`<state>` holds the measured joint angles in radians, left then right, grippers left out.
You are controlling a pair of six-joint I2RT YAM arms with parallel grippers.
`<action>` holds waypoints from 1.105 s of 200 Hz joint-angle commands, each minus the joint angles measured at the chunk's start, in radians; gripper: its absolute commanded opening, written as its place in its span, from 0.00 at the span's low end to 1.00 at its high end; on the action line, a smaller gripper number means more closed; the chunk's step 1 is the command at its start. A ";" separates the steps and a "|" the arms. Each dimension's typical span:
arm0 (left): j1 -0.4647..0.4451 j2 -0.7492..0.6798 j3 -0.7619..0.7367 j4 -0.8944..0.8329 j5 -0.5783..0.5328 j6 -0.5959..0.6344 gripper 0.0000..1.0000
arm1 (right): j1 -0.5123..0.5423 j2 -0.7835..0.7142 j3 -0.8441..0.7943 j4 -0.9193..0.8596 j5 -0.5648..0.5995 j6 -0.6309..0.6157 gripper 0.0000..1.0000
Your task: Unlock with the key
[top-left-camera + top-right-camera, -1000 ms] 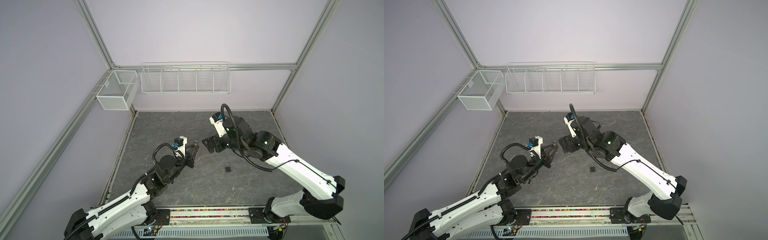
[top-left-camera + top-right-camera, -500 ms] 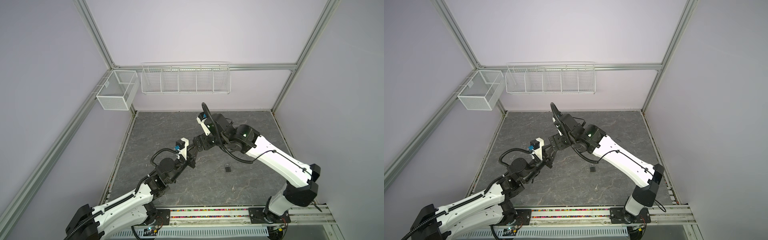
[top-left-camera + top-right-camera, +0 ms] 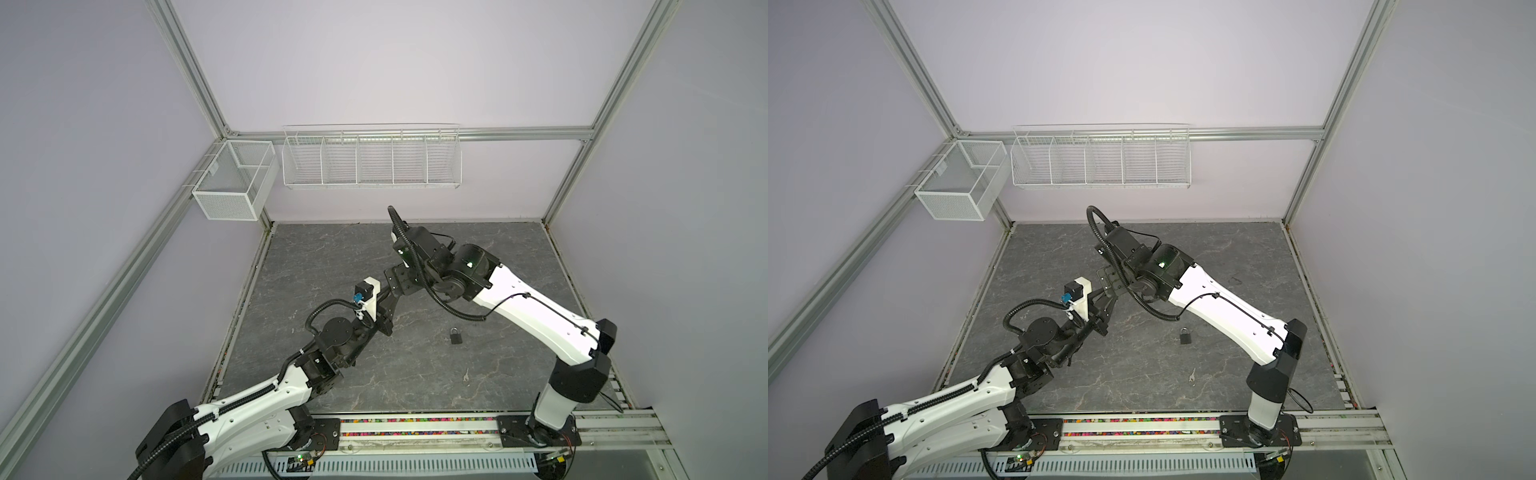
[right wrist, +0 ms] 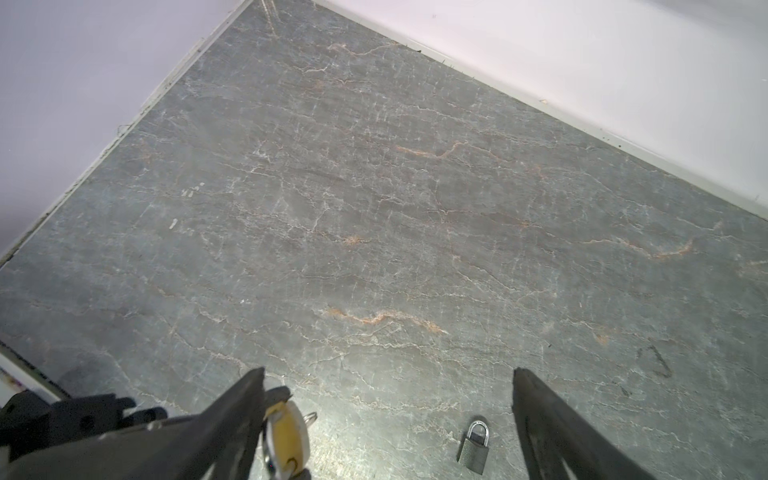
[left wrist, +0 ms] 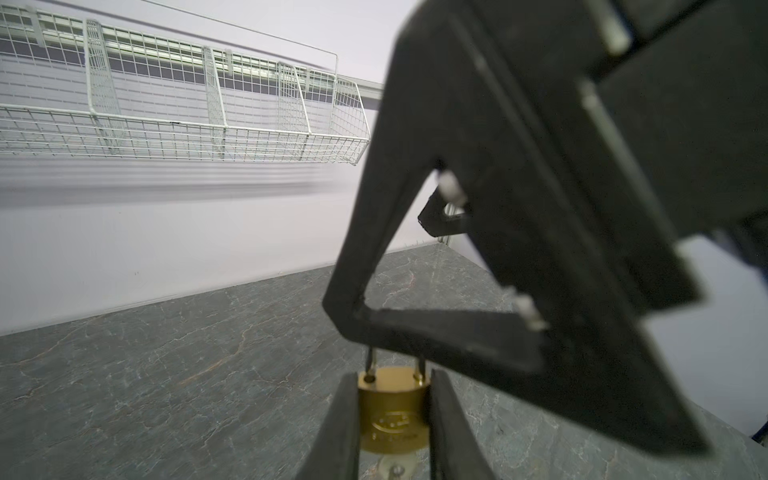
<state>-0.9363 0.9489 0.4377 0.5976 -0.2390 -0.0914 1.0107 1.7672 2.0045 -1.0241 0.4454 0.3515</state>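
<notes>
— Grey marbled tabletop [image 3: 332, 257], lilac walls all round. Where is the lock?
— Off the surface. The brass padlock [image 5: 392, 415] is clamped across its body by the left gripper [image 5: 394, 386], jaws drawn in tight against its two edges. Both shackle legs sit in the body.
— And the key?
— What looks like the key [image 5: 392, 461] shows pale at the brass padlock's base, too blurred to say whether it sits in the keyhole.
— The other arm?
— The right gripper [image 4: 387, 372] has its jaws spread wide with nothing between them. One finger [image 4: 232, 415] is just beside the brass padlock, and I cannot tell whether it touches.
— Anything lying about?
— A grey padlock [image 3: 456, 336] lies flat on the table, right of the brass padlock in both top views and well apart from it. A small key-like thing [image 3: 1192, 377] lies loose, nearer the camera than that. Far behind the brass padlock hang a long wire rack [image 3: 372, 156] and a mesh basket [image 3: 232, 187].
</notes>
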 commanded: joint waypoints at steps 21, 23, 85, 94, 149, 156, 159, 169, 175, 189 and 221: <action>-0.006 -0.006 -0.014 0.051 -0.020 0.037 0.00 | 0.006 0.037 0.060 -0.078 0.085 0.012 0.94; -0.006 -0.006 -0.014 0.051 -0.021 0.038 0.00 | 0.006 0.037 0.060 -0.080 0.085 0.011 0.94; -0.007 -0.009 -0.034 0.089 -0.028 0.083 0.00 | 0.002 0.046 0.116 -0.175 0.110 0.009 0.95; -0.007 -0.012 -0.035 0.087 -0.026 0.087 0.00 | -0.001 0.044 0.116 -0.183 0.104 0.009 0.95; -0.007 -0.039 -0.040 0.065 0.030 0.121 0.00 | -0.025 0.003 0.103 -0.171 0.001 -0.064 0.96; -0.007 -0.043 -0.039 0.059 0.032 0.124 0.00 | -0.033 -0.003 0.104 -0.174 -0.013 -0.068 0.96; -0.007 -0.045 -0.039 0.056 0.032 0.126 0.00 | -0.038 -0.004 0.103 -0.175 -0.022 -0.070 0.96; -0.007 -0.051 -0.040 0.052 0.029 0.132 0.00 | -0.053 -0.009 0.101 -0.180 -0.061 -0.080 0.96; -0.007 -0.054 -0.039 0.050 0.025 0.133 0.00 | -0.061 -0.012 0.096 -0.178 -0.090 -0.092 0.96; -0.006 -0.059 -0.035 0.045 0.021 0.129 0.00 | -0.068 -0.024 0.070 -0.167 -0.113 -0.110 0.96; -0.007 -0.049 -0.017 0.017 -0.005 0.116 0.00 | -0.073 -0.045 0.059 -0.178 -0.060 -0.112 0.96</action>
<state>-0.9382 0.9047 0.4053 0.6346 -0.2283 0.0128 0.9382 1.7702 2.0811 -1.1912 0.3763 0.2676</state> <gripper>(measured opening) 0.218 0.963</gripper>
